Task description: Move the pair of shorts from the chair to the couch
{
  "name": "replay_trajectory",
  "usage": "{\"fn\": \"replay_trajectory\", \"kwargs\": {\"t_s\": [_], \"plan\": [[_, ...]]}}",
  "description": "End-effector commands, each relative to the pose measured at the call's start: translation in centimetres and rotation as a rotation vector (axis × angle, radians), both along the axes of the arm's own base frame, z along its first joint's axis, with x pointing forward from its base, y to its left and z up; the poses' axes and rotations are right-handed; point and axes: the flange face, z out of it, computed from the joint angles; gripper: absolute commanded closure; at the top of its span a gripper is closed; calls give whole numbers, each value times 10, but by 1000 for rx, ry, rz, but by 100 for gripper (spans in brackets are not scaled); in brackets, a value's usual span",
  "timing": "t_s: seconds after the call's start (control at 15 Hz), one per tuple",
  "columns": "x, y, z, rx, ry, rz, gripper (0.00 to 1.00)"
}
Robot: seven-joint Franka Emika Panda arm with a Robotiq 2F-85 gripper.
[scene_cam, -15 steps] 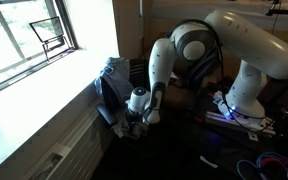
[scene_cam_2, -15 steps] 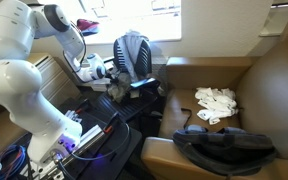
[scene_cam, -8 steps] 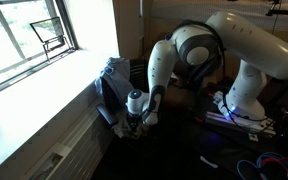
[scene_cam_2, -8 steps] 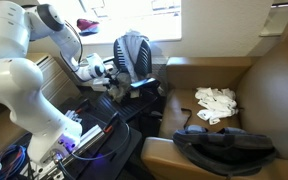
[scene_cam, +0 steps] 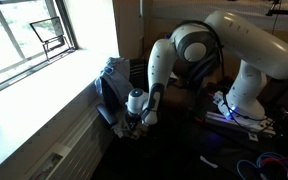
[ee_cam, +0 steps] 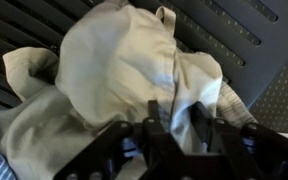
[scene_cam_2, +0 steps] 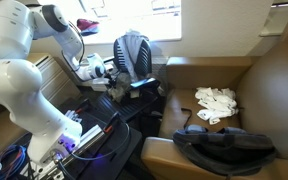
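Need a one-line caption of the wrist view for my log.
Wrist view: gripper straddling a fold of the bunched pale shorts lying on the dark slatted chair.

You have no text, label, brand, number or sign that can be read in any of the 3 views.
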Motion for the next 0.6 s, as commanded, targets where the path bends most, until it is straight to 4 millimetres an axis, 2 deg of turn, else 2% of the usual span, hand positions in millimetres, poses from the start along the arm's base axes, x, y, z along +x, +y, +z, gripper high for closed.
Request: {"fn": "replay_trajectory", "kwargs": {"t_s": [0.0, 0.07, 0.2, 0.27, 0.4, 0.53], "plan": [[1, -4, -5, 28, -12, 6, 89], [1, -5, -6, 27, -11, 2, 96], [-1, -7, 0, 24, -5, -2, 100], [-4, -8, 12, 27, -33, 12, 100], [-11, -13, 64, -4, -190, 20, 99], [-16, -21, 92, -33, -312, 35, 99]]}}
